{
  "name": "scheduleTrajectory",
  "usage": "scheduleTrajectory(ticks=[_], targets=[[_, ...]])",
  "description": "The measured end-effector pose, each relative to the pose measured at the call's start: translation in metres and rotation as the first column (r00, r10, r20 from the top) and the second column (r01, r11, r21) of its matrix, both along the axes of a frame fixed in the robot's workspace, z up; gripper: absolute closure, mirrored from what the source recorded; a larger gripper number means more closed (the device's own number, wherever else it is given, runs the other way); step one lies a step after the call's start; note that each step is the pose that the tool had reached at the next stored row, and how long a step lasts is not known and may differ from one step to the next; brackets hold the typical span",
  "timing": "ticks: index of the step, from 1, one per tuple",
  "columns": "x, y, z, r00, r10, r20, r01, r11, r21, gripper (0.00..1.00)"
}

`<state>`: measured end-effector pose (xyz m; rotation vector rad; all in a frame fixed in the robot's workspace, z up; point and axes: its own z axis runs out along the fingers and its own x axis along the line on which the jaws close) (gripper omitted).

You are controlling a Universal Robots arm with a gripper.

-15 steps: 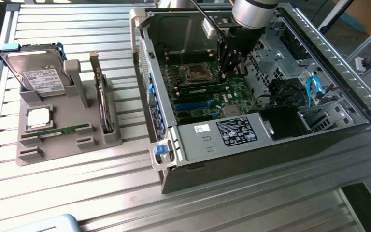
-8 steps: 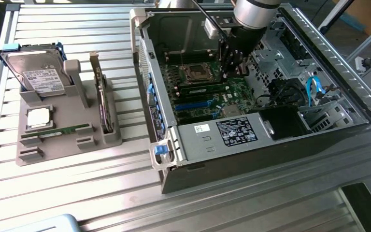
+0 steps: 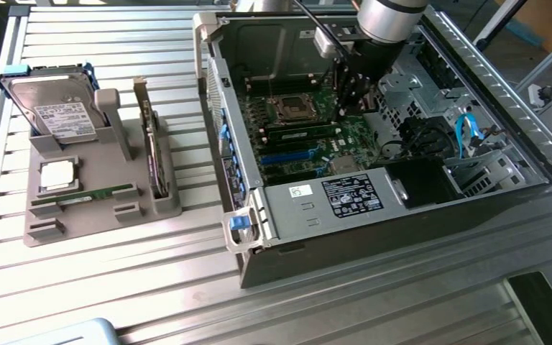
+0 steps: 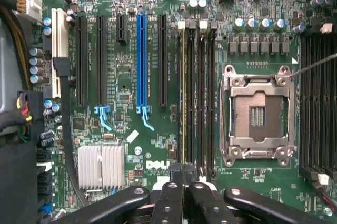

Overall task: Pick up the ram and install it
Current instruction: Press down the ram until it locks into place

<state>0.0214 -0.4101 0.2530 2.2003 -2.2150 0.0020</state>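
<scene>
Hidden: tool (image 4: pixel 184 182) tips in the exterior view sit behind the arm, inside the open computer case (image 3: pixel 256 237).
Tool: fingers pressed together at the end of the memory slots (image 4: pixel 197 92); whether they pinch anything cannot be told.
Ram: one green ram stick (image 3: pixel 100 194) stands on its long edge in the grey holder (image 3: pixel 103 215) on the worktop (image 3: pixel 353 302), well apart from the tool.
Holder contents: one hard drive (image 3: pixel 55 108), one upright expansion card (image 3: pixel 149 147), one ram stick, one CPU.
Case contents: motherboard (image 4: pixel 126 77), one empty CPU socket (image 4: pixel 258 113).
</scene>
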Motion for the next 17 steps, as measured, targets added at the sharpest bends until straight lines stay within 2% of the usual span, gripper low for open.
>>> scheduleTrajectory(ticks=[6, 9, 17], targets=[[0.005, 0.0, -0.0005, 1.0, 0.0, 0.0, 0.0, 1.0, 0.0001, 0.89], [0.005, 0.0003, -0.0068, 1.0, 0.0, 0.0, 0.0, 1.0, 0.0001, 0.89], [0.002, 0.0011, -0.0123, 1.0, 0.0, 0.0002, 0.0, 1.0, -0.0001, 0.89]])
